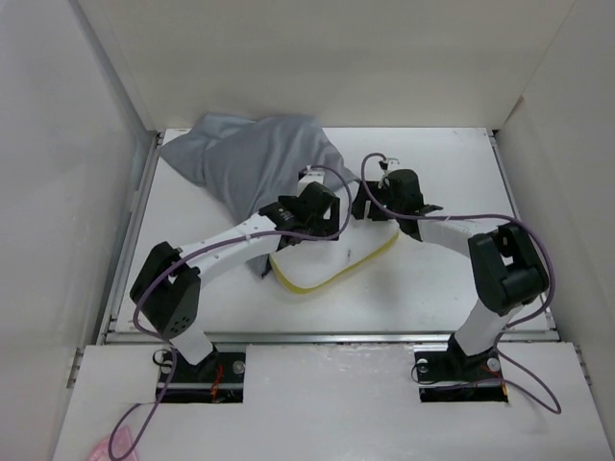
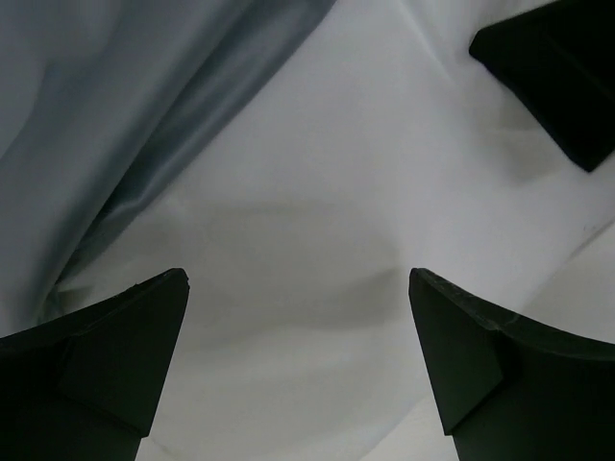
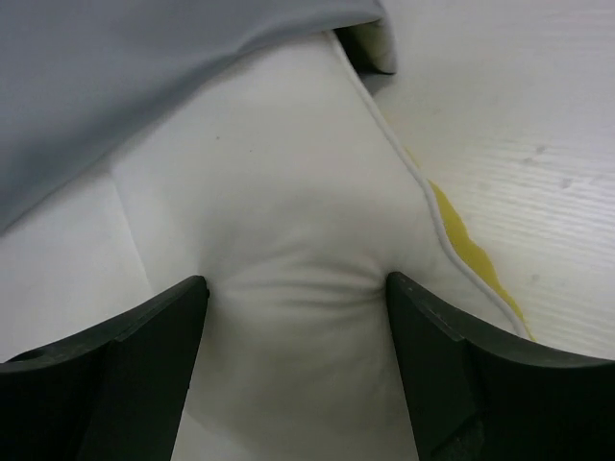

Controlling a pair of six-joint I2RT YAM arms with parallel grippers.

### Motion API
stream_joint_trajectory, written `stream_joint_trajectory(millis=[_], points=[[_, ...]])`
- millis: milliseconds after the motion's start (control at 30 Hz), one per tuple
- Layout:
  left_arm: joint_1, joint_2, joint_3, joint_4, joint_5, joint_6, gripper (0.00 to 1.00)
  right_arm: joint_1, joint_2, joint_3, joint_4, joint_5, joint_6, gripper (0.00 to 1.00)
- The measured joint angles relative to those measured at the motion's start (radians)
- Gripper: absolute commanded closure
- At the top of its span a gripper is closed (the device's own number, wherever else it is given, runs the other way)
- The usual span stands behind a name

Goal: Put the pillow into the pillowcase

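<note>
The cream pillow (image 1: 332, 264) is seen at the table's centre, its 11 o'clock end covered by the grey pillowcase (image 1: 250, 158). It is pinched by the right gripper (image 3: 293, 280), jaws spread wide around bunched foam.

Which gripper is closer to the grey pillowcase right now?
Left. The left gripper is at the edge of the pillowcase; the right gripper is farther off, over the pillow.
</note>
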Motion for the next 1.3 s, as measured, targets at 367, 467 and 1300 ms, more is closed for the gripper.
stream_joint_trajectory(millis=[367,467,1300], points=[[0.034,-0.150,-0.020,-0.023,0.006,0.067,0.00,0.255,-0.190,-0.151,0.030,-0.308,0.027,0.17],[-0.001,-0.202,-0.038,-0.023,0.012,0.054,0.00,0.214,-0.293,-0.161,-0.016,-0.319,0.037,0.14],[-0.093,0.109,-0.043,-0.280,-0.210,-0.330,1.00,0.204,-0.076,-0.020,-0.045,-0.137,-0.146,0.15]])
